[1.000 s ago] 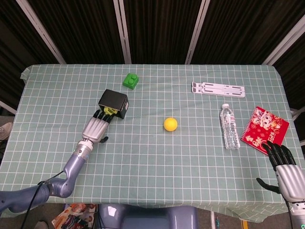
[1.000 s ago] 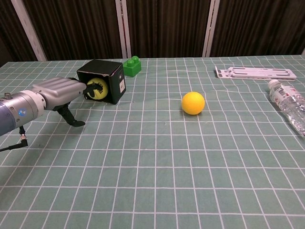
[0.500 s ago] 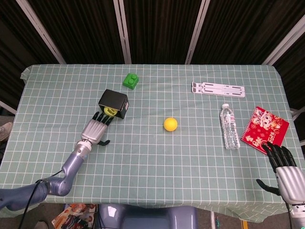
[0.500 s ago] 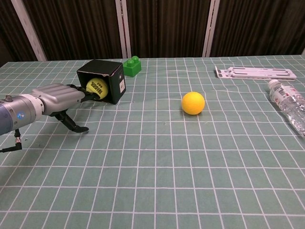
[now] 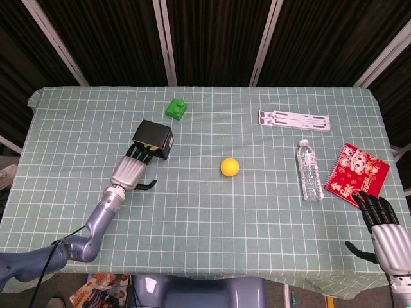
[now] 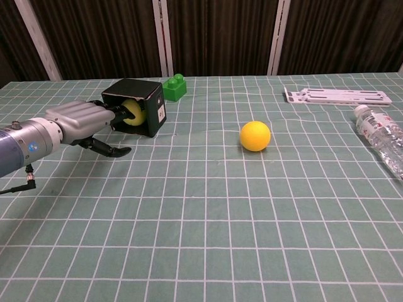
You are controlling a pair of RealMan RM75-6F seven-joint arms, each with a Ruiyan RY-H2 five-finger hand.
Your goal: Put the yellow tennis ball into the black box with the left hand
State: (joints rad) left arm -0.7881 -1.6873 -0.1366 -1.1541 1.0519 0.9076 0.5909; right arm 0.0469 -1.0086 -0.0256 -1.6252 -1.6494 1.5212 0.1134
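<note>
The black box (image 5: 154,136) (image 6: 141,94) lies on its side at the table's left, its mouth facing my left hand. The yellow tennis ball (image 6: 133,112) sits inside the mouth; the head view does not show it. My left hand (image 5: 130,170) (image 6: 79,121) lies flat on the cloth in front of the box, with its fingertips (image 6: 119,113) reaching into the mouth against the ball and its thumb spread out to the side. My right hand (image 5: 385,234) hovers over the table's near right corner, fingers apart, holding nothing.
A smooth yellow-orange ball (image 5: 230,167) (image 6: 255,136) sits mid-table. A green brick (image 5: 176,108) (image 6: 175,86) stands behind the box. A white rack (image 5: 294,120), a lying water bottle (image 5: 310,170) and a red notebook (image 5: 358,173) occupy the right side.
My left hand let the tennis ball go in the box mouth, drew back a little, then moved forward again so its fingertips meet the ball. The right hand stayed put.
</note>
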